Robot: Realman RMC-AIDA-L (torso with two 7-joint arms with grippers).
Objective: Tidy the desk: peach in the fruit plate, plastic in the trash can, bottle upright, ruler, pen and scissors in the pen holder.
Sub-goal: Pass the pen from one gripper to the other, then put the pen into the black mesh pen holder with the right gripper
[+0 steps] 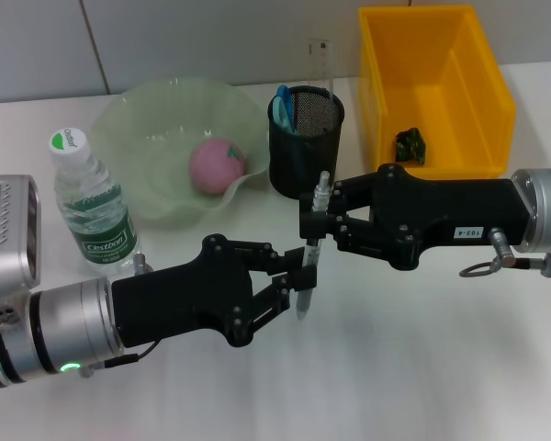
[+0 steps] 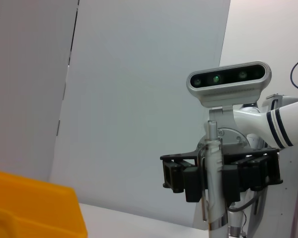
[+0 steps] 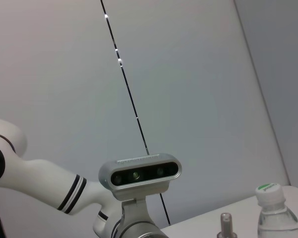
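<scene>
Pen [image 1: 311, 248] stands upright above the table [image 1: 395, 367], in front of the pen holder [image 1: 305, 140], held between both arms at mid-scene.

Left arm reaches in from the robot's left, low across the front of the table, forearm roughly level. Left pincer [image 1: 294, 274] is at the lower part of the pen; its fingers lie against the barrel, but whether they press on it or stand slightly spread cannot be told.

Right arm reaches in from the robot's right, also roughly level, slightly farther back than the left. Right pincer [image 1: 314, 223] is pinching the pen at its upper part; the left wrist view shows the black fingers [image 2: 193, 181] pressed on either side of the silver barrel, with the pen top standing above them.

Containers:
- Pen holder, black mesh, holds a clear ruler [image 1: 322, 64] standing tall and a blue-handled item [image 1: 283, 107], likely scissors.
- Fruit plate [image 1: 147, 129], pale green with a wavy rim, holds the pink peach [image 1: 217, 166].
- Yellow bin [image 1: 477, 73], at the far right of the table, holds a small crumpled dark-green piece [image 1: 410, 145].
- Water bottle [image 1: 92, 204] stands upright with its cap on, just beside the fruit plate on the robot's left.
</scene>
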